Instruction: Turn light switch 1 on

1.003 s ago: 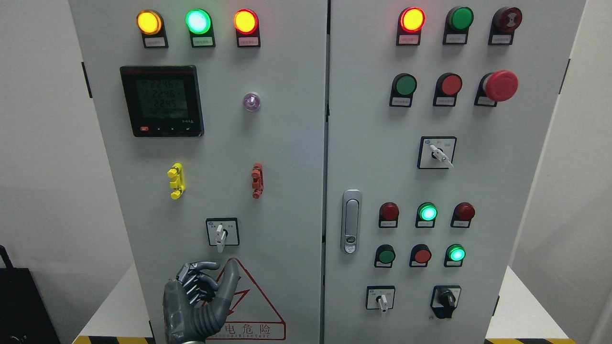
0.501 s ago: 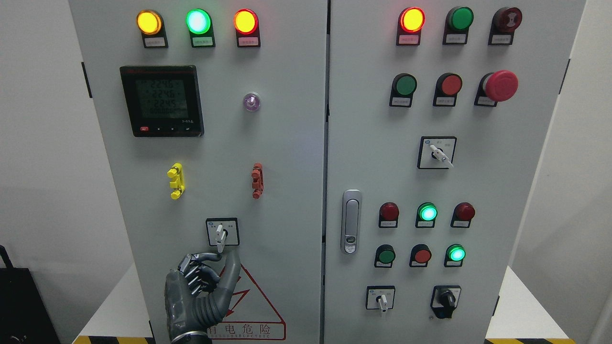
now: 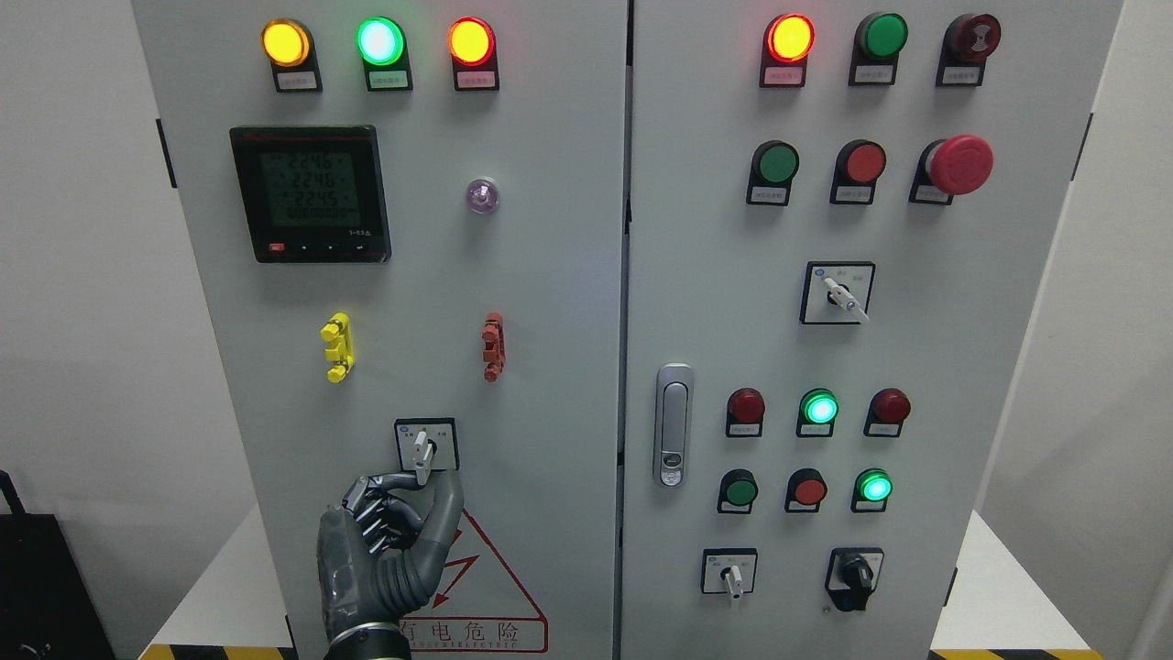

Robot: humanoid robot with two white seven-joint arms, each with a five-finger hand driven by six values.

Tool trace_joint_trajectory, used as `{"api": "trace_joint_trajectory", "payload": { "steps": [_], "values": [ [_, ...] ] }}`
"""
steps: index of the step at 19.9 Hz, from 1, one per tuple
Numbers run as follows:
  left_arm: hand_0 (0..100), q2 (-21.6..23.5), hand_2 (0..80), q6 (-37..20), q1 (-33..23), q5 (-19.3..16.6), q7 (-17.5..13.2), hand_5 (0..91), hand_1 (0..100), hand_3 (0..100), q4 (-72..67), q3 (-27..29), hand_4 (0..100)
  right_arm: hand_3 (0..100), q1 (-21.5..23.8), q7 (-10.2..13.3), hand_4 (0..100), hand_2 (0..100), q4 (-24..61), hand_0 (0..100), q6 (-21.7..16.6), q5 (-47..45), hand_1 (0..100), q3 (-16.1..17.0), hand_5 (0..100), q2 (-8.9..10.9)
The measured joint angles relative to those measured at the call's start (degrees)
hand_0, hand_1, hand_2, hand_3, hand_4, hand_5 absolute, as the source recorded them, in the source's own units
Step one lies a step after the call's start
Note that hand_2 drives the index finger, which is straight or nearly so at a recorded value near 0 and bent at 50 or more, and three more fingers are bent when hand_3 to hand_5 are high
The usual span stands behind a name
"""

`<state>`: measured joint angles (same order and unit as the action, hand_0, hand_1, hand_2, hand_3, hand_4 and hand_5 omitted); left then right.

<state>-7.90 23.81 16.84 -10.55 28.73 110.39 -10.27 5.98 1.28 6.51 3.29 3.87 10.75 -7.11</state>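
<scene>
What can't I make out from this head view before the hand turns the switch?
- Contact: the left hand sits just below the selector switch; whether its fingertips touch the lever is too fine to tell.
- Switch position labels: too small to read.
- Meter digits: blurred.
- Warning sign: left part hidden by the hand.
- Right hand: out of frame.

We can't read the tiny labels (image 3: 297, 81) under the lamps. The left hand (image 3: 389, 550) covers part of the warning triangle (image 3: 495, 587); its arm is cut off at the bottom edge. Meter (image 3: 310, 194) digits look blurry.
</scene>
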Motion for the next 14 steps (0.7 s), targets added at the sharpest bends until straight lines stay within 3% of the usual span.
{"api": "trace_joint_trajectory", "payload": {
  "steps": [14],
  "values": [
    [16, -0.24, 57.2, 2.37, 1.87, -0.18, 0.29, 80.5, 67, 91, -0.01, 0.06, 91, 0, 0.0, 0.0, 0, 0, 0.0, 0, 0.0, 0.0, 0, 0.0, 0, 0.01]
  ]
}}
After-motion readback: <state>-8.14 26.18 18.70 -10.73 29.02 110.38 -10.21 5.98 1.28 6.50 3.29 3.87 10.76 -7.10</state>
